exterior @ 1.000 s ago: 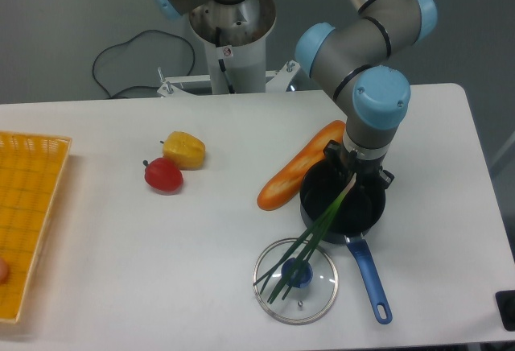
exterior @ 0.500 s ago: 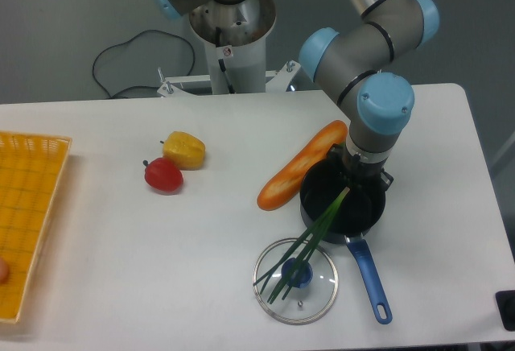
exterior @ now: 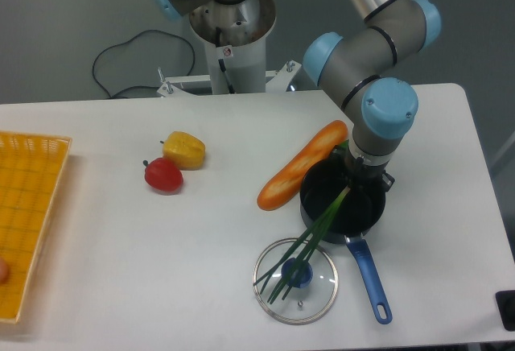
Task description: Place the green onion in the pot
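Task looks nearly done but not clean. The green onion [exterior: 315, 232] has its pale end inside the pot [exterior: 322, 204], right under the gripper [exterior: 360, 175], while the dark leaves drape over the pot's near rim and run out across the glass lid [exterior: 296, 282] down-left of the gripper. So the stalk is only partly in, with most of its length hanging outside. The gripper sits over the far side of the pot, just above the pale tip; its fingers are hidden behind the wrist, so open or pinching cannot be told, nor whether it touches the stalk. What is probably left: let go if not already, clear the arm, maybe get the leaves in too.

Counts:
- green onion: one, several leaves
- pot: one, its blue handle [exterior: 368, 278] pointing toward the camera, below the gripper
- glass lid: one, blue knob
- baguette-like bread [exterior: 299, 167]: one, lying beside the pot, left of the gripper
- yellow pepper [exterior: 184, 149]: one, far left of the gripper
- red tomato-like fruit [exterior: 163, 175]: one, touching the pepper
- yellow basket [exterior: 29, 206]: one, farthest left, cut off by the frame.
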